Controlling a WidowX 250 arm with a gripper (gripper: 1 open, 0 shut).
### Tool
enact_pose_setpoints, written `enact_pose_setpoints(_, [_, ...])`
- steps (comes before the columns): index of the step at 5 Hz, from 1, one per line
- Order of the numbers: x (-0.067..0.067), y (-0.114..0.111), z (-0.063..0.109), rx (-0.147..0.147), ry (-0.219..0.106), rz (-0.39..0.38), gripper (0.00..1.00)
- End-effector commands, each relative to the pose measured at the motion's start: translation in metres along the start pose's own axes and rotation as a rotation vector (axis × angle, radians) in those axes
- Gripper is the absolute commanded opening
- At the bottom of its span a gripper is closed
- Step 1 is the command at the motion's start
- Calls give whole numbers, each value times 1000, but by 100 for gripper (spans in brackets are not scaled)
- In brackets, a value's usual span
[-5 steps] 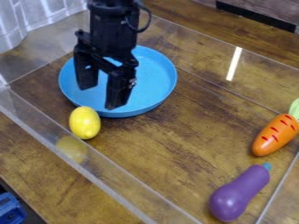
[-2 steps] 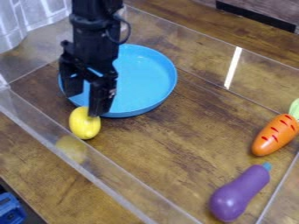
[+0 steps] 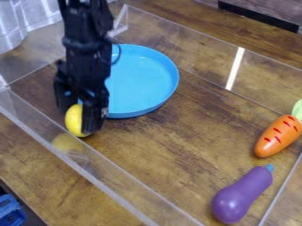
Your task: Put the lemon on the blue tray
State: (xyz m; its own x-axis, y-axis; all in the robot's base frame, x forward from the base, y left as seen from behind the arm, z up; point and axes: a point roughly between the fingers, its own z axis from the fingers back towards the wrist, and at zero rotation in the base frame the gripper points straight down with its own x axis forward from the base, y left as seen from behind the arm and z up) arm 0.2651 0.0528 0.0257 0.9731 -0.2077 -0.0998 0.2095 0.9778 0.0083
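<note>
The lemon (image 3: pixel 74 120), a small bright yellow oval, lies on the wooden table just in front of the blue tray's left rim. My gripper (image 3: pixel 79 113) points straight down over it, open, with one black finger on each side of the lemon; no squeeze shows. The blue tray (image 3: pixel 144 78), a large round shallow dish, sits right behind, its left part hidden by the arm.
An orange carrot (image 3: pixel 278 135) and a purple eggplant (image 3: pixel 242 195) lie at the right. Clear plastic walls (image 3: pixel 130 185) fence the work area along the front and left. A green thing (image 3: pixel 298 108) peeks in at the right edge.
The gripper has moved left and down from over the tray to straddle the lemon. The lemon has shifted slightly left and back.
</note>
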Motion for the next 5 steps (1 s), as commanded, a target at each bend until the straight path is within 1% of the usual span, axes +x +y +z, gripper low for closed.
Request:
enact_pose_setpoints(1, [5,10,2,23,-71,36,100])
enact_pose_setpoints(2, [6,13,-1,23,-93,27,0])
enact_pose_setpoints(3, [6,14,-1,18,-115,15,0])
enact_pose_setpoints(5, [5,16,0,6,-144,7,0])
